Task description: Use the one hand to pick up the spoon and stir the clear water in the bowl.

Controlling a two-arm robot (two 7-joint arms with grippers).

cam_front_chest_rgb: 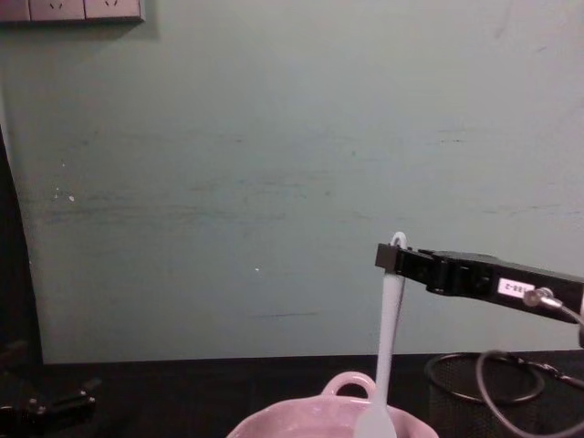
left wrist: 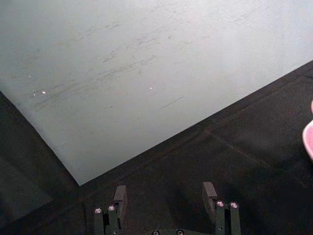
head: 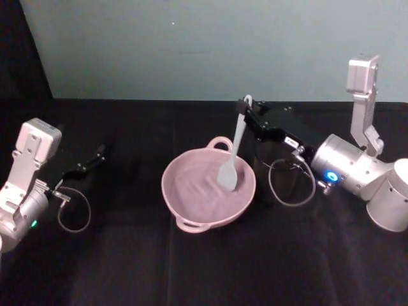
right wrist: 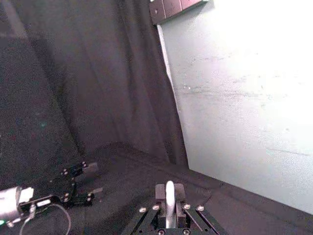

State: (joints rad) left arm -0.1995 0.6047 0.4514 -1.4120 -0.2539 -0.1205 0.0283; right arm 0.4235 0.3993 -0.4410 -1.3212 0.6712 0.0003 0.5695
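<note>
Pinching the spoon near the top of its slim handle, the right hand reaches in from the robot's right, above the far right side of the bowl. Its black fingers are pressed together on the handle, and the end with the hole pokes up just above them. In the right wrist view the white handle sits squeezed between the two fingers. The spoon hangs almost upright, leaning a little, with its flat blade down inside the bowl close to the right wall. The clear water shows as no more than a faint sheen on the pink, and how deep the blade sits in it cannot be told. The bowl stands near the middle of the dark tabletop, one loop handle on its far rim and another on the near rim. From the chest view the spoon drops straight from the right hand into the bowl. A black wire-mesh cup stands just beside the bowl on the robot's right, under the right hand. The left hand lies low at the tabletop's left side, well apart from the bowl, its fingers spread with nothing between them.
</note>
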